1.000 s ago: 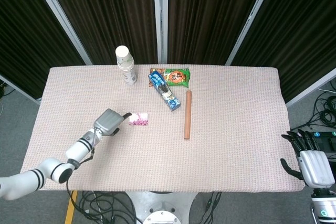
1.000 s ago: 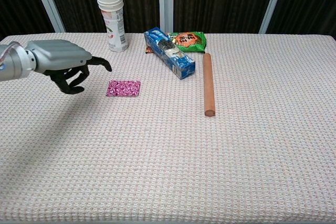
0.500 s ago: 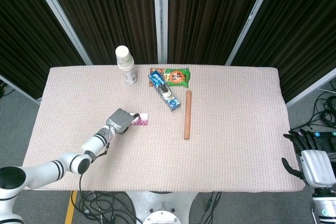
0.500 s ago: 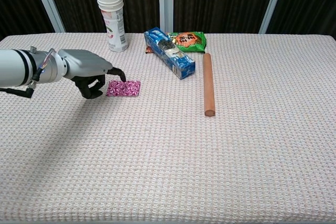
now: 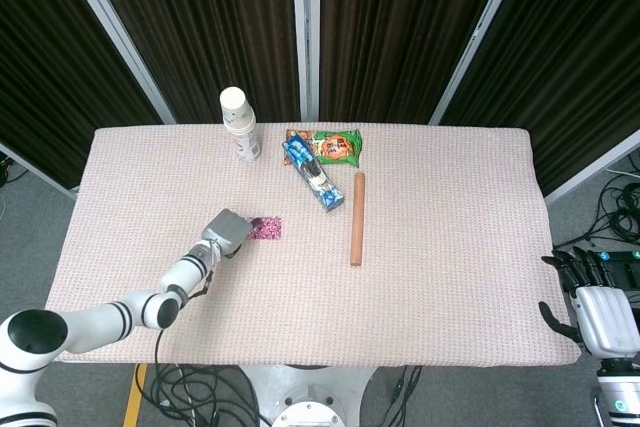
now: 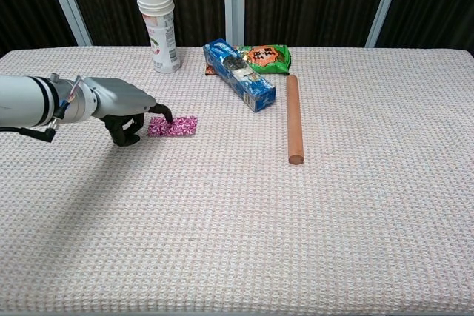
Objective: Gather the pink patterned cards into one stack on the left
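Pink patterned card point(image 6: 172, 126) lies flat left of table centre; I see only this one patch, can't tell if it's several stacked. My left hand point(image 6: 126, 106) has a fingertip on its left edge, other fingers curled, nothing lifted. Gathering looks barely begun. Open table point(image 6: 222, 227) to the left and front; wooden rod point(image 6: 294, 118) and snack packs point(image 6: 248, 70) sit well right. Right hand point(image 5: 598, 317) idles past the table edge, fingers spread, empty.
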